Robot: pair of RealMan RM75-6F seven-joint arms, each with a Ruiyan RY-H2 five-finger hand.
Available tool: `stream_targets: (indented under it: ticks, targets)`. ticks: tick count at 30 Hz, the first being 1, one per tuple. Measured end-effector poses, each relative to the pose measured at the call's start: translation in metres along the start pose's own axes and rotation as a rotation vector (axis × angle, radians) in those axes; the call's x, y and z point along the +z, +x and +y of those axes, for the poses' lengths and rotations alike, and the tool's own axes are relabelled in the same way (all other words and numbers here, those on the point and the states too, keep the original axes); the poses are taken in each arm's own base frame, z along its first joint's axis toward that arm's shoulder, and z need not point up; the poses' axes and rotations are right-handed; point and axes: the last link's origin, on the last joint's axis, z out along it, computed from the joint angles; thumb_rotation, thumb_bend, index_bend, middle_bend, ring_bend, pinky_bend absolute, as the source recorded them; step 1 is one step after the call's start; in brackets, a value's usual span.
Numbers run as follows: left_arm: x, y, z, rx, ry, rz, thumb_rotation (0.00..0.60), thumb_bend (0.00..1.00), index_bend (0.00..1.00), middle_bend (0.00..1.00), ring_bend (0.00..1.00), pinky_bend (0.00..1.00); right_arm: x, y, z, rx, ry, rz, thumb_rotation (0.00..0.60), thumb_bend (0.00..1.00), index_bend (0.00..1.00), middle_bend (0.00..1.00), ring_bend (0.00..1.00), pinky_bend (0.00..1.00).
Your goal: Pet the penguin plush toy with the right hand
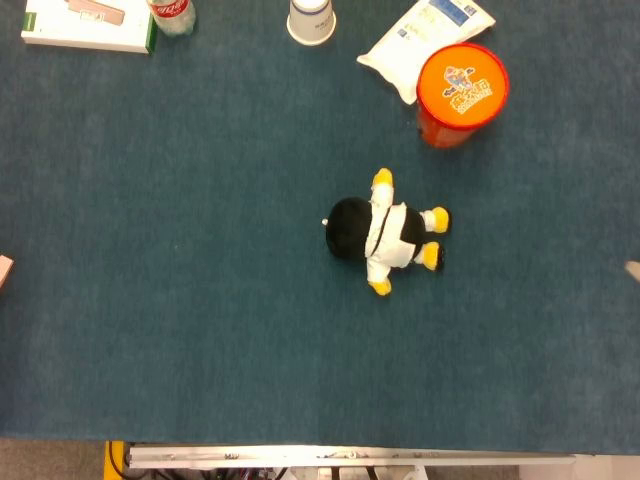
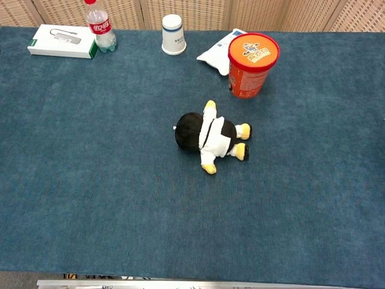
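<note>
From the head view, one penguin plush toy [image 1: 385,233] lies flat near the middle of the blue table [image 1: 180,300], its black head toward the left and its yellow feet toward the right, with nothing touching it. Along the far edge there are one white box [image 1: 85,25], one bottle [image 1: 172,15] with a red label just beside that box, one white paper cup [image 1: 311,20], one white snack bag [image 1: 425,40], and one orange canister [image 1: 461,92] close against the bag. A tiny pale sliver at the right border [image 1: 633,269] may be a fingertip of the right hand, but whether that hand is spread or curled cannot be told; the left hand does not show. From the chest view, the same single plush [image 2: 210,136] lies on its front, well apart from the other things, and the count matches: one box [image 2: 63,41], one bottle [image 2: 100,27], one cup [image 2: 173,34], one bag [image 2: 216,53], one canister [image 2: 252,64]. Neither hand appears there.
</note>
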Motion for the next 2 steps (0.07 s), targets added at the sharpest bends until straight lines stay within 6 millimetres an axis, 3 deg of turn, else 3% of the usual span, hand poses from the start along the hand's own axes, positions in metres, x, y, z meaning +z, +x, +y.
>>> stream_targets:
  ticks: [2]
  targets:
    - [0.0004, -0.0001, 0.0002, 0.001, 0.0, 0.0, 0.6, 0.34, 0.22, 0.24, 0.2, 0.14, -0.0048, 0.0011, 0.0044, -0.001, -0.009, 0.002, 0.418, 0.0, 0.0, 0.0, 0.0, 0.0]
